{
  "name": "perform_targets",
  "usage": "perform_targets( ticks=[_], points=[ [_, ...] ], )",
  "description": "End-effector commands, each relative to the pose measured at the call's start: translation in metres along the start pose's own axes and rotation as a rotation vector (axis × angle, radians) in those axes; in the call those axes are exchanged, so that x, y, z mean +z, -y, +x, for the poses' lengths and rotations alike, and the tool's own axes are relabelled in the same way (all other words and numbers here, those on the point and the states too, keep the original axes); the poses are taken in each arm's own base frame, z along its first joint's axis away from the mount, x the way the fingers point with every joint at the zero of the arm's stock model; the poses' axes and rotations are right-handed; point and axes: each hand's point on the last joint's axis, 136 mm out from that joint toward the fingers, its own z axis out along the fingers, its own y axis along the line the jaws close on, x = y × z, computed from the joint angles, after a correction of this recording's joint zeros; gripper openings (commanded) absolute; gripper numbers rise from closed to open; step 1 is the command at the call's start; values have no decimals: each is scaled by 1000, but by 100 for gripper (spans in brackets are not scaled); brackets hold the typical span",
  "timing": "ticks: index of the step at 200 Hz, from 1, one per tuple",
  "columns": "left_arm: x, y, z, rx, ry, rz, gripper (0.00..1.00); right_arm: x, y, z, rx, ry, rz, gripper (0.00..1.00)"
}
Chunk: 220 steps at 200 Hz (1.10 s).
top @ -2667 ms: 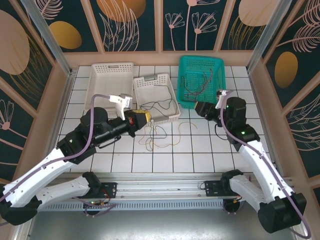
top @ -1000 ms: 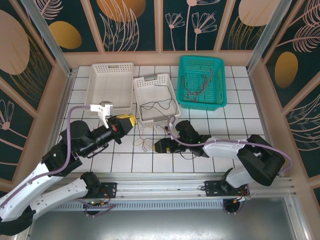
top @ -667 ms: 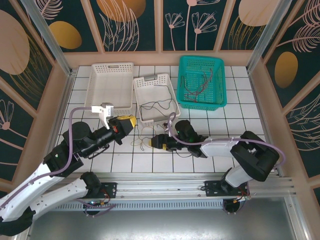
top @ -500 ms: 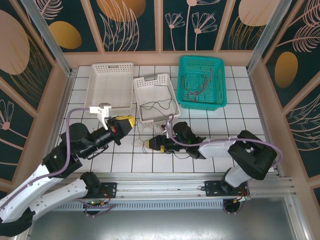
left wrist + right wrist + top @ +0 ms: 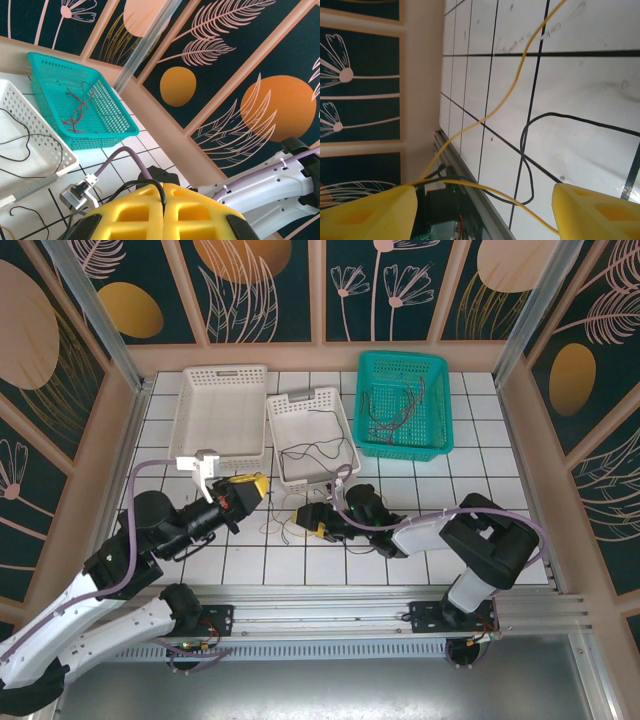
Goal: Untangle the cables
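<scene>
The right gripper [image 5: 303, 518] lies low over the tiles on the near side of the small white basket [image 5: 310, 420], just short of its front wall. Its yellow fingers [image 5: 367, 212] stand wide apart with nothing clamped. In the right wrist view a yellow cable [image 5: 507, 97] slants across the tiles and down into the gap between them. One strand reaches the tip of one finger and another crosses the gap toward the other. A black cable [image 5: 524, 145] loops on the tiles just ahead of that gap and trails into it too, unpinched.

The left gripper [image 5: 256, 481] sits off the basket's near left corner, its yellow pads [image 5: 165, 215] pressed flat together. Whether a wire is nipped between them cannot be told.

Between the two grippers, just before the basket's front wall, the loose cables [image 5: 285, 530] lie in a thin tangle on the tiles.

Inside the basket, toward its near end, a second black cable [image 5: 315, 452] sprawls in loops.

Just left of the basket stands the large white basket [image 5: 222, 410]. Beyond the small basket's right side stands the teal basket [image 5: 437, 400], with red cables [image 5: 400, 405] lying inside it.
</scene>
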Motion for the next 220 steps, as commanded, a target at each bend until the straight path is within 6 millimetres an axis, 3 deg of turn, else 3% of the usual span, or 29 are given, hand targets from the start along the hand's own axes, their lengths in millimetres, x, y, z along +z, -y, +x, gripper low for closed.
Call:
perform_targets(
  ticks=[1, 68, 96, 131, 189, 220],
  points=[
    [-7, 5, -6, -21, 40, 35, 0, -4, -8, -17, 17, 82, -57, 70],
    [-9, 5, -5, -16, 38, 36, 0, -15, -7, -27, 58, 134, -84, 65],
    [-10, 2, -6, -9, 45, 22, 0, -24, -8, -15, 36, 129, -44, 65],
    [-6, 4, -6, -1, 40, 27, 0, -33, 15, 5, -89, 135, 158, 67],
    [-1, 3, -6, 3, 39, 25, 0, -32, 20, 38, 70, 29, 116, 70],
    [2, 5, -7, 2, 36, 29, 0, -26, 20, 43, 123, 8, 86, 71]
  ],
)
